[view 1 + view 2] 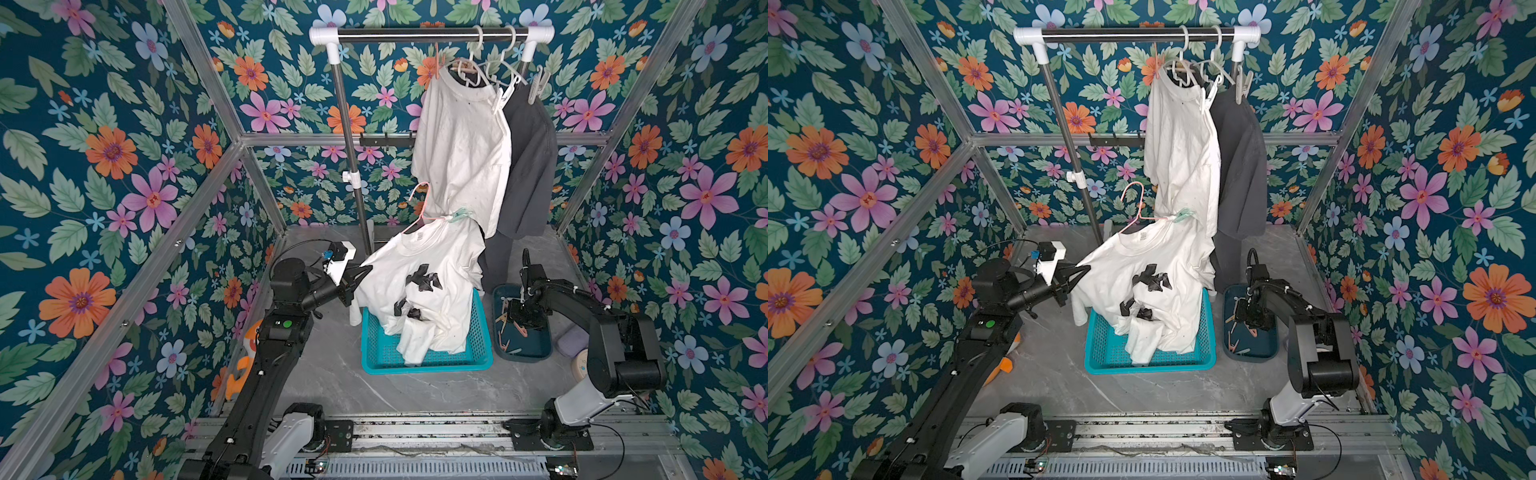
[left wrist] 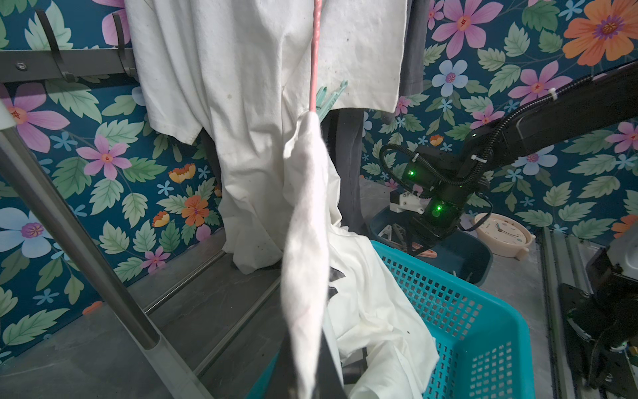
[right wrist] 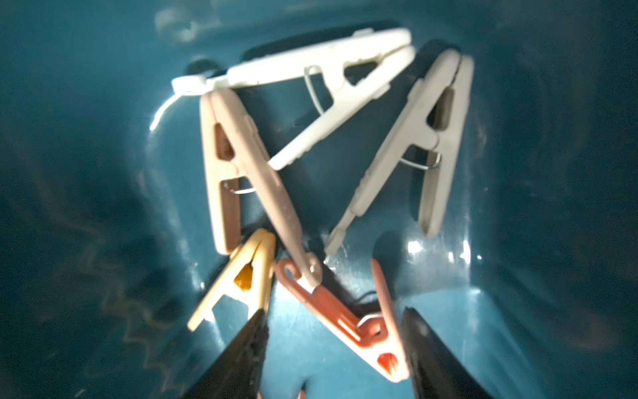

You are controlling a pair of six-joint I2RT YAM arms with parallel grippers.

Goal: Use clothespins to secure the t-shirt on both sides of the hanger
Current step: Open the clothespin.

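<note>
Right end effector [image 3: 335, 312] hung low in the dark teal tray [image 3: 103, 172], fingers apart on either side of a salmon clothespin [image 3: 326, 302] and not visibly pressing it. Four more clothespins lay just beyond, and a tan clothespin [image 3: 241, 155] rested across the salmon one's hooked leg. Across the table, the left end effector [image 1: 365, 270] was clamped on the t-shirt [image 1: 419, 266] at one shoulder of the pink hanger [image 1: 419, 199]. A mint clothespin [image 1: 459, 216] already sat on the far shoulder. The salmon clip looked light, stiff and slick, likely to skid on the glossy tray. It was best pinched across both splayed legs, so that squeezing would open its mouth.
</note>
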